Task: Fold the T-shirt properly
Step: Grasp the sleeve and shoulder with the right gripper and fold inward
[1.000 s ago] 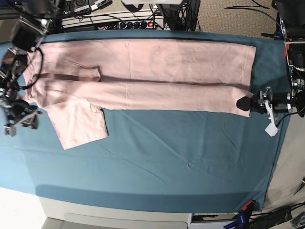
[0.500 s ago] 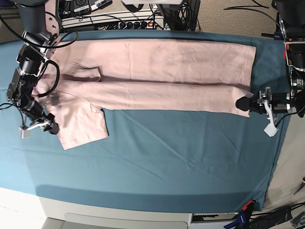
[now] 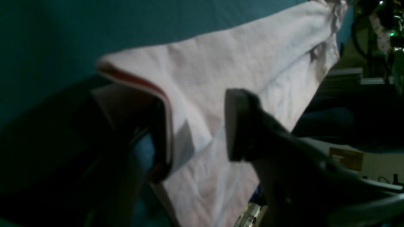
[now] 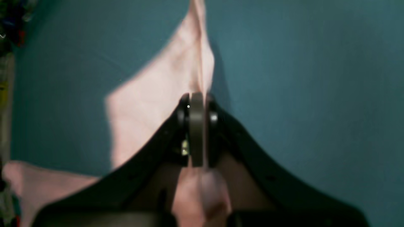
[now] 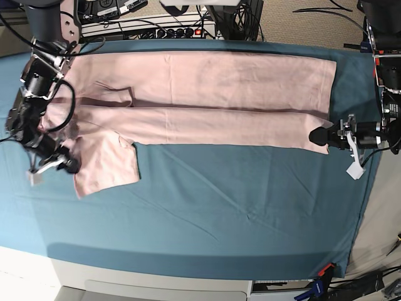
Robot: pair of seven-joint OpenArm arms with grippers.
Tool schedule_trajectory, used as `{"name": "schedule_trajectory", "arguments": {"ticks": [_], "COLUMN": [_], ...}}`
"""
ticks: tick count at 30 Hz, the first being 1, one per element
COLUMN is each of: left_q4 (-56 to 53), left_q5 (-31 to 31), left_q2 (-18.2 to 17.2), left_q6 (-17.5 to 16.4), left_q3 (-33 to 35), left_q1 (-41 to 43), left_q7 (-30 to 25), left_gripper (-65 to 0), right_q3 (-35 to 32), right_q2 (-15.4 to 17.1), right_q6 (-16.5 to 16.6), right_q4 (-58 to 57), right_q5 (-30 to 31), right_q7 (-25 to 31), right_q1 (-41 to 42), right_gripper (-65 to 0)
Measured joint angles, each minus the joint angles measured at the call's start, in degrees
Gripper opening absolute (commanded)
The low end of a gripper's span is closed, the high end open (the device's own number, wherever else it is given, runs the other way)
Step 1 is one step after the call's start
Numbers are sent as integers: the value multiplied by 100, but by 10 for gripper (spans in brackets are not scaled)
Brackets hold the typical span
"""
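Base view: a pale pink T-shirt (image 5: 200,103) lies folded into a long band across the far half of a teal-covered worktop (image 5: 238,213), running from 9 o'clock to 3 o'clock. One short sleeve (image 5: 106,164) sticks out toward the near side at about 8 o'clock. The whole near half of the cloth, from 4 to 8 o'clock, lies flat with only shallow wrinkles. Beyond the far edge, at 12 o'clock, sit a power strip (image 5: 169,30) and tangled cables (image 5: 244,19), close behind the shirt.

The right hand (image 5: 62,164) sits at the outer edge of the sleeve at 9 o'clock; the right wrist view shows its jaws pressed together on a pinch of pink fabric. Its arm leans over the shirt's left end.

The left hand (image 5: 321,137) rests at the shirt's right end at 3 o'clock. The left wrist view shows its jaws apart, one finger (image 3: 159,138) under a lifted fold of hem, the other above, not closed on it.
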Motion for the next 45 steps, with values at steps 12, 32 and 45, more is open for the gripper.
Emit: {"name": "schedule_trajectory", "arguments": {"ticks": [12,32,45], "left_q4": [7,0,0], "left_q5": [-2,2,4], "left_q2": [-4,0,153], "left_q6": [-2,2,2], "left_q3": [-2,0,0], "left_q1": [2,2,4], "left_q7": [0,0,0], "left_gripper": [-380,-380,-380], "right_q3": [-59,-81,-81], "right_q2": [-302,-503,-503], "right_q6": [76,83,83], "right_q4": [3412,4747,4752], "right_q5": [2415,2986,3652], "right_q7": [-1989,-2162,-2177], "right_q1": [-1969,-4365,-4439], "right_gripper": [-650,-650,-650]}}
